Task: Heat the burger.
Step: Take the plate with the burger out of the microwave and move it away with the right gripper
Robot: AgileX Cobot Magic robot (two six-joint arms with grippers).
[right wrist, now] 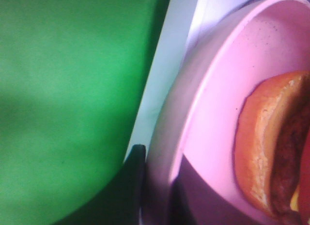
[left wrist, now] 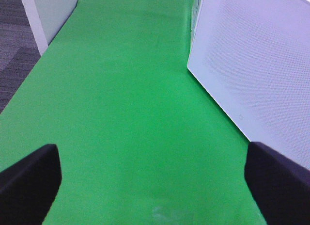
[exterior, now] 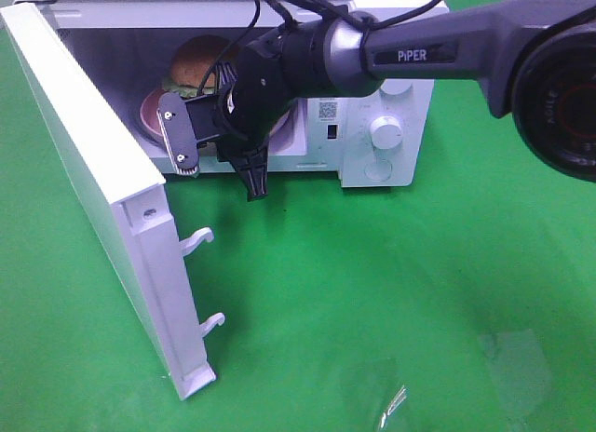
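White microwave at top of frame, door swung open toward lower left, burger on pink plate inside the cavity, right arm reached in from upper right, right gripper at the cavity opening, green cloth below.

Pink plate, golden-brown burger.

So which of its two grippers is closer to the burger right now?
The right. The right gripper is at the open microwave's mouth, at the rim of the pink plate under the burger. The left gripper hovers over bare green table, outside the microwave door.
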